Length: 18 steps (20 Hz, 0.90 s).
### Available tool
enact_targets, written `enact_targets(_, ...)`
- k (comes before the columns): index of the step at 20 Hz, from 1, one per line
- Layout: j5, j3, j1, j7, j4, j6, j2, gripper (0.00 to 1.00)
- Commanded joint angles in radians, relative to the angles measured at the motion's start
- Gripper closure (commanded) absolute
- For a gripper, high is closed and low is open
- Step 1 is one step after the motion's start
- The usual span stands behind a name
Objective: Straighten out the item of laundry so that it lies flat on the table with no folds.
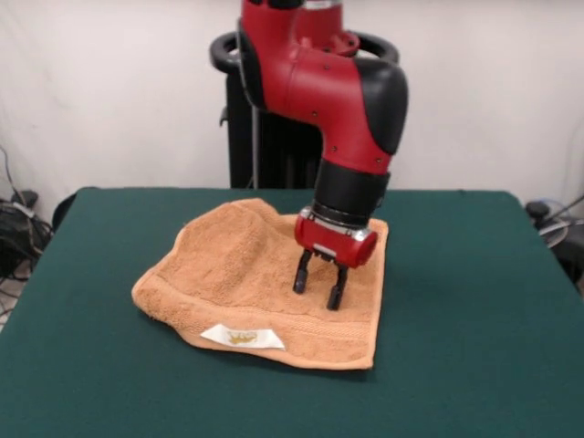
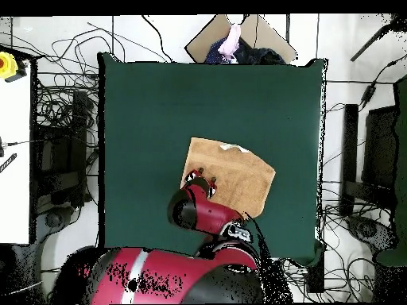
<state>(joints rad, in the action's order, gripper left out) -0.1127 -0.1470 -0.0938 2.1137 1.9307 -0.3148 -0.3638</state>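
The orange-tan towel (image 1: 246, 274) lies near the middle of the green table (image 1: 474, 274). A raised wrinkle runs through its middle, and its left edge is rolled up. The woven band and white label (image 1: 242, 338) are at the edge nearest the camera. My gripper (image 1: 318, 292) points down over the right part of the towel. It is open and holds nothing, and its fingertips (image 1: 335, 301) are at or just above the cloth. In the overhead view the gripper (image 2: 198, 174) is over the left side of the towel (image 2: 234, 179), on the table (image 2: 151, 111).
The black pedestal (image 1: 260, 137) stands behind the table's far edge. In the overhead view, a cardboard box with clothes (image 2: 234, 44) sits beyond the top edge. Cables (image 2: 60, 159) lie on the floor at both sides, and a white surface (image 2: 16, 143) is at the left.
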Motion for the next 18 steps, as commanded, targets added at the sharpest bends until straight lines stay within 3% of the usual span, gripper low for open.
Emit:
enact_targets(1, -0.094, 0.070, 0.030, 0.207, -0.064, -0.026, 0.039, 0.00)
enact_targets(3, -0.156, 0.006, 0.089, 0.192, -0.057, 0.008, 0.032, 0.00)
enact_targets(13, -0.301, -0.127, 0.203, 0.159, -0.043, 0.057, 0.038, 0.00)
enact_targets(18, -0.294, -0.130, 0.198, 0.159, -0.014, 0.067, 0.010, 0.00)
